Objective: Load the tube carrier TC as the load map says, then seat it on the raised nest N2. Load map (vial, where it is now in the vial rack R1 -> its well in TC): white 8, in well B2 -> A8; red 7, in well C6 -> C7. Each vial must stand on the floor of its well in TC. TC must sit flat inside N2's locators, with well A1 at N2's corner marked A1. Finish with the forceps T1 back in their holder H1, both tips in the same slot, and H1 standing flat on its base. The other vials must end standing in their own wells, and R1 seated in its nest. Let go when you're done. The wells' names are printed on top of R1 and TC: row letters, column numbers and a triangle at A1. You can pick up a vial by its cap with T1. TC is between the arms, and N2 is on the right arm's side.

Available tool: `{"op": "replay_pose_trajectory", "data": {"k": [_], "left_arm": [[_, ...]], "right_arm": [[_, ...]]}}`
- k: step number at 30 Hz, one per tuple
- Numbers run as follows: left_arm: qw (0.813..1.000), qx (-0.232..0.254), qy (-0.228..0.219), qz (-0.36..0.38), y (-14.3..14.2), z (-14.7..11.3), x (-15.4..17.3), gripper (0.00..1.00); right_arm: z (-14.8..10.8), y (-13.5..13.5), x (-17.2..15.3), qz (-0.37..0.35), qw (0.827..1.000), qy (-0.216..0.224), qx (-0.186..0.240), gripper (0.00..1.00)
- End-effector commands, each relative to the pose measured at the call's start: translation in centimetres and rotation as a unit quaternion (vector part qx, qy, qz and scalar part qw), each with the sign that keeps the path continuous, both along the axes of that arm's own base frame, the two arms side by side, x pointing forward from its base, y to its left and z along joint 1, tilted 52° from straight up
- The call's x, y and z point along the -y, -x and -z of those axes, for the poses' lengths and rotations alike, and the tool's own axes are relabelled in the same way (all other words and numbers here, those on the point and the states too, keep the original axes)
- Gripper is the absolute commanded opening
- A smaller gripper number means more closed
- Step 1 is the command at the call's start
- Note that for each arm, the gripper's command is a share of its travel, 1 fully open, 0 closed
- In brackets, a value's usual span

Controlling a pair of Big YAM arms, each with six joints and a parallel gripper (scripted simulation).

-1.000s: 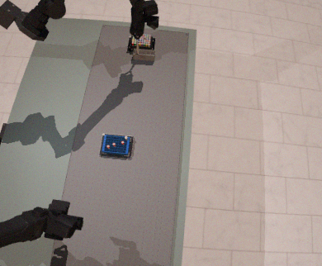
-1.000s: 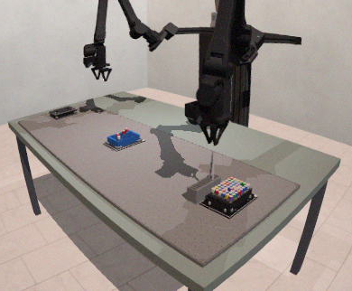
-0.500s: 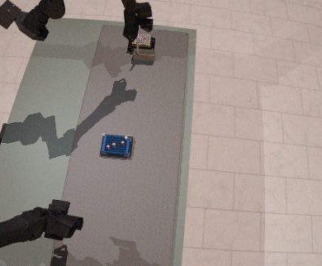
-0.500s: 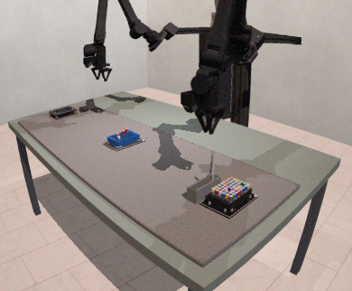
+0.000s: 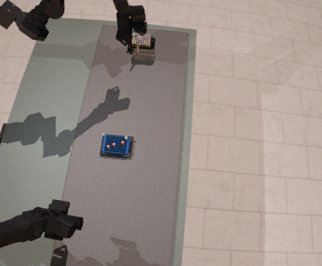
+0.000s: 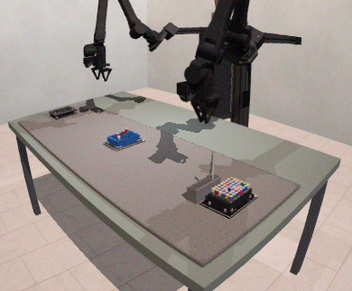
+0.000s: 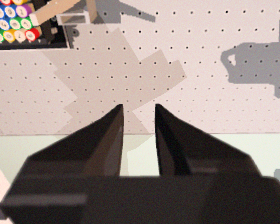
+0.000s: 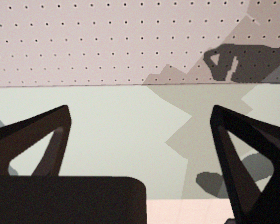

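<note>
The blue tube carrier TC [image 5: 118, 150] [image 6: 129, 139] sits mid-table with several vials, caps reddish and white; their wells are too small to read. The black vial rack R1 [image 6: 226, 206] [image 7: 59, 38] is full of coloured caps. The grey holder H1 [image 5: 143, 58] [image 6: 197, 191] stands beside R1. The forceps T1 [image 6: 212, 165] [image 7: 57, 10] stand up from H1; their tips are hidden. My left gripper [image 6: 205, 121] [image 7: 139, 111] is open by a narrow gap, empty, above and behind the forceps. My right gripper [image 6: 101, 79] [image 8: 140, 113] is wide open, empty, high above the table near N2's end.
The black nest N2 [image 6: 63, 113] lies at the far end in the exterior view, out of the top view. The perforated mat [image 5: 149, 182] [image 6: 132, 181] lies under the racks. The green table edge [image 6: 114, 235] runs along its side.
</note>
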State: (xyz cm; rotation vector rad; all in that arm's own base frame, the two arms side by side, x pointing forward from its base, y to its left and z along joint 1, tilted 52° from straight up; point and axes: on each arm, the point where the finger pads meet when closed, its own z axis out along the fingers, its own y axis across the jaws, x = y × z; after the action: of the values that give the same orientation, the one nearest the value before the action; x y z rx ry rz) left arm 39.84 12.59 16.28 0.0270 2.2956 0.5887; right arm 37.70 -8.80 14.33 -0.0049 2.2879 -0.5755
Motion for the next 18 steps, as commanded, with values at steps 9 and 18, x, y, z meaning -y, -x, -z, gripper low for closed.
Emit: {"op": "replay_pose_trajectory", "data": {"k": [9, 18], "left_arm": [[1.0, 0.015, 0.006, 0.001, 2.0, 1.2, 4.0, 0.23], [1.0, 0.007, 0.004, -0.001, 1.9, 1.4, 3.7, 0.23]], "right_arm": [[-0.4, -0.2, -0.1, -0.006, 1.0, 0.005, 0.0, 1.0], [-0.4, -0.2, -0.1, -0.006, 1.0, 0.005, 0.0, 1.0]]}}
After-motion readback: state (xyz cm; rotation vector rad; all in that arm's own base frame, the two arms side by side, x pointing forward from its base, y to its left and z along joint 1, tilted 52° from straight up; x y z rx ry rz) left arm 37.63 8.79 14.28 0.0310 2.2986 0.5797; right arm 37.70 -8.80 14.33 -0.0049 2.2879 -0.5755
